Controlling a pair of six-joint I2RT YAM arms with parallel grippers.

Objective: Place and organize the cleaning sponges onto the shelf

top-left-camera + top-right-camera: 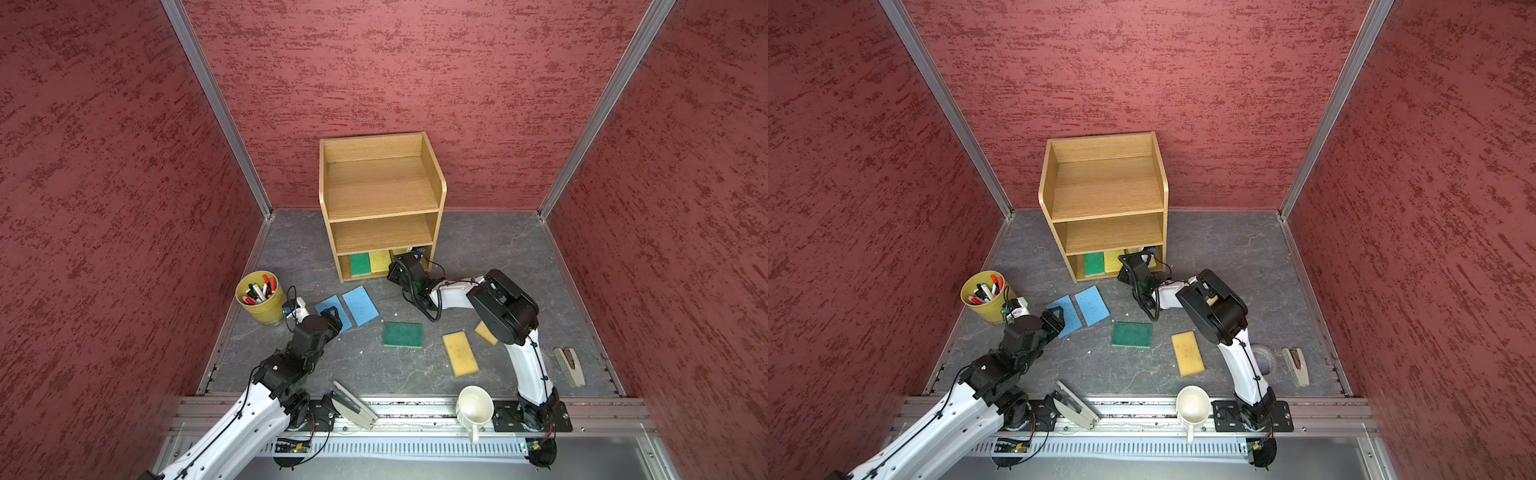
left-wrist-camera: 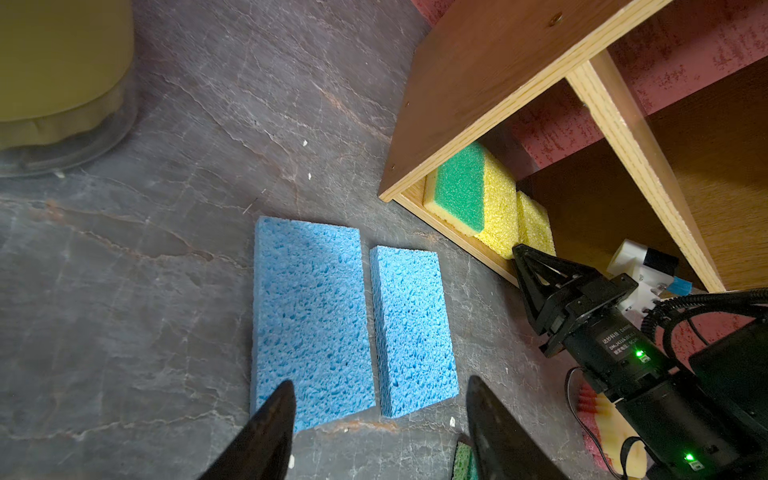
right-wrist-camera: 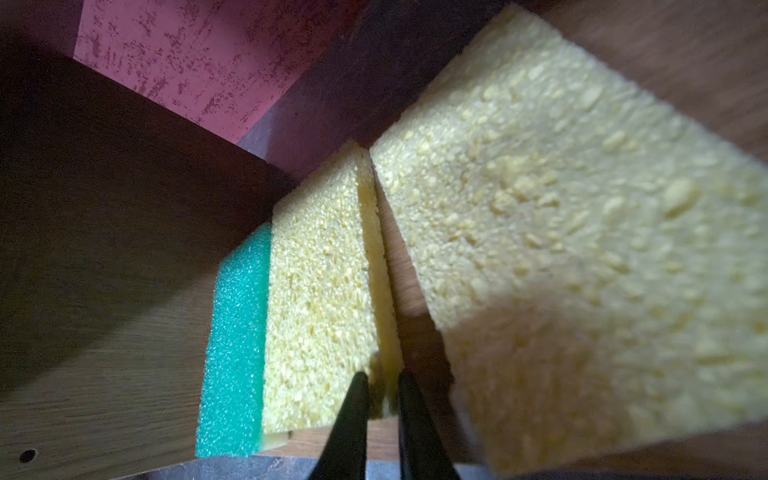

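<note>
Light oak three-tier wooden shelf (image 1: 380,216) (image 1: 1108,216) stands at the far centre of the dark grey stone-look table (image 1: 478,257), open front facing near. Top and middle tiers bare.

The bottom tier holds three sponges in a row:
- left: green-topped yellow rectangular sponge (image 1: 360,264) (image 3: 237,353)
- middle: bright yellow porous rectangular sponge (image 1: 379,261) (image 3: 316,291), touching the green-topped one
- right: second bright yellow porous sponge (image 3: 582,249), narrow gap from the middle one

Right gripper (image 3: 381,380) reaches into the bottom tier. Its fingers are almost together, nipping the near right edge of the middle bright yellow sponge.

Left gripper (image 2: 380,382) hovers low over the near end of the two blue rectangular foam sponges, fingers apart, holding nothing. The left blue sponge (image 2: 309,311) and right blue sponge (image 1: 360,305) (image 2: 411,328) lie flat, side by side, just apart, on the table near-left of the shelf.

Dark green flat rectangular sponge (image 1: 402,334) (image 1: 1131,334) lies centre table, near of the shelf. Pale tan rectangular sponge (image 1: 460,353) (image 1: 1187,353) lies to its right. Another tan sponge (image 1: 485,332) lies further right, mostly hidden under the right arm.

Yellow pen cup with markers (image 1: 259,297) sits left. White mug (image 1: 475,405) sits on the near rail.
</note>
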